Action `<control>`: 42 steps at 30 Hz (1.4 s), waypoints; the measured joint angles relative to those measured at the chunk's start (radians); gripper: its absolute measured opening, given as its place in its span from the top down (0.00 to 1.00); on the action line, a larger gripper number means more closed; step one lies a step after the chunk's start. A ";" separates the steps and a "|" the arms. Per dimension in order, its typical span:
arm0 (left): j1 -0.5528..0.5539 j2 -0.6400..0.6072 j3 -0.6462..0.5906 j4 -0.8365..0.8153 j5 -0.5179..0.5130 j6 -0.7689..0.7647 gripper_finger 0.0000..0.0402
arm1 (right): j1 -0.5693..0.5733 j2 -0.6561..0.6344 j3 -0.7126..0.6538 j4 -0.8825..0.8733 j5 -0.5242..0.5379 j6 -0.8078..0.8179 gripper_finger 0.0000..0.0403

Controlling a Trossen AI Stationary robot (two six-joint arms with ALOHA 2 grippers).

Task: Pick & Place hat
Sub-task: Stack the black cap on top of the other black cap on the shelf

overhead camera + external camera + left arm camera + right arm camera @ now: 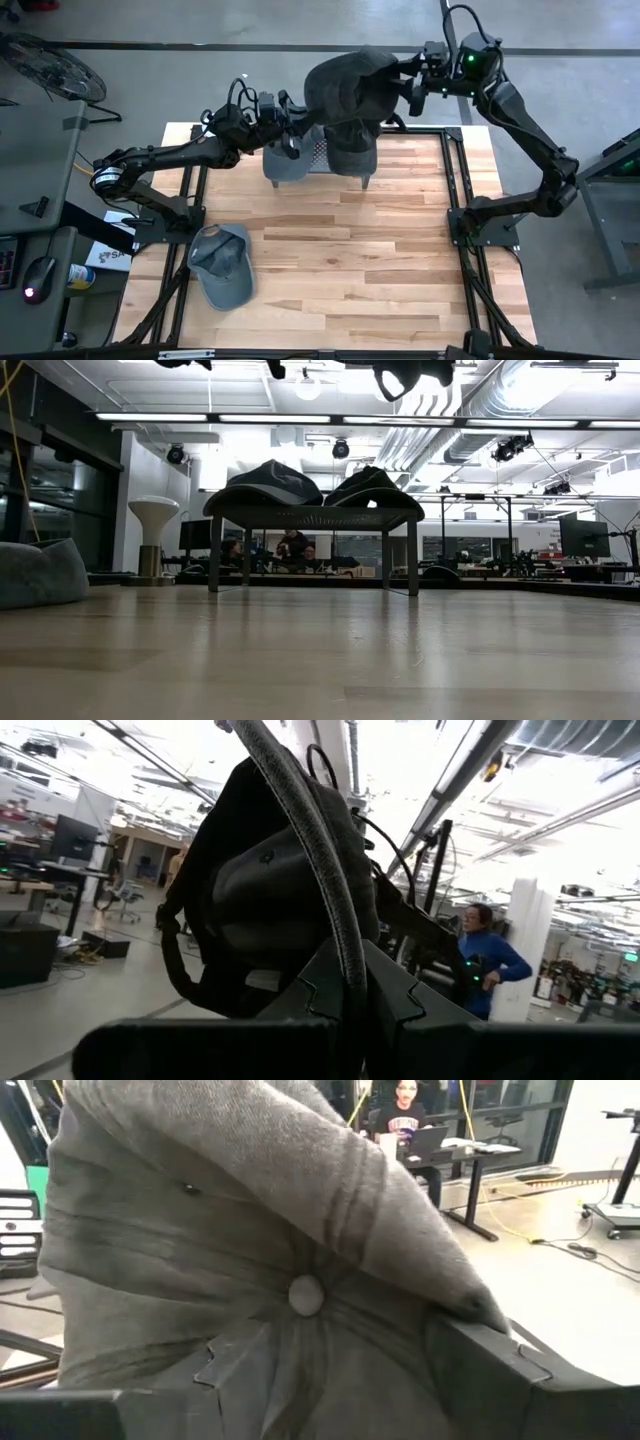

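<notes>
A dark grey hat (pixel 345 85) is held up in the air above the far edge of the table, between both arms. My right gripper (pixel 405 88) comes at it from the right and is part open at its crown (pixel 250 1250). My left gripper (pixel 293 128) comes from the left and is shut on its brim, with the hat (pixel 260 890) in the middle of the left wrist view. In the low view the hat is above the picture. My left gripper pinches the stitched edge of the hat's brim (pixel 345 955) between its two fingers. The edge runs on away from the fingers, and the hat is lifted clear of the table. My right gripper is part open at the crown cloth just beside the top button (pixel 305 1293). It comes roughly level from the table's right, and the hat is lifted clear.
A low mesh stand (pixel 312 512) on four legs sits at the far edge and carries a grey-blue hat (pixel 285 162) and a dark hat (pixel 352 152). Another grey cap (pixel 222 265) lies on the table near the left front. People sit in the room beyond.
</notes>
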State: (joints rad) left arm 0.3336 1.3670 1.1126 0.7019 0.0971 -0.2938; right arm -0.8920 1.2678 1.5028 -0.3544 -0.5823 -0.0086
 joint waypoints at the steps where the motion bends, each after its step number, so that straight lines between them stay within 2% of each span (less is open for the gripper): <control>1: 0.000 0.000 0.000 -0.003 -0.007 0.001 0.99 | -0.007 -0.001 0.000 0.000 -0.001 0.000 0.41; 14: 0.000 0.000 0.000 -0.028 -0.032 0.009 0.99 | -0.058 -0.001 0.000 -0.004 -0.001 -0.135 0.41; 28: 0.000 0.000 0.000 -0.041 -0.051 0.009 0.99 | -0.113 0.023 0.002 0.002 0.035 -0.154 0.41; 33: 0.000 0.000 0.000 -0.040 -0.048 0.009 0.99 | -0.117 0.044 0.002 -0.058 -0.034 -0.223 0.41; 38: 0.000 0.000 0.000 -0.040 -0.045 0.009 0.99 | -0.117 0.070 0.002 -0.059 -0.190 -0.227 0.41; 42: 0.000 0.000 0.000 -0.040 -0.023 0.008 0.99 | -0.106 0.102 0.002 -0.049 -0.272 -0.217 0.41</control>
State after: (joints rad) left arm 0.3336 1.3670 1.1126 0.6622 0.0736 -0.2855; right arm -0.9984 1.3695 1.5043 -0.4032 -0.8538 -0.2255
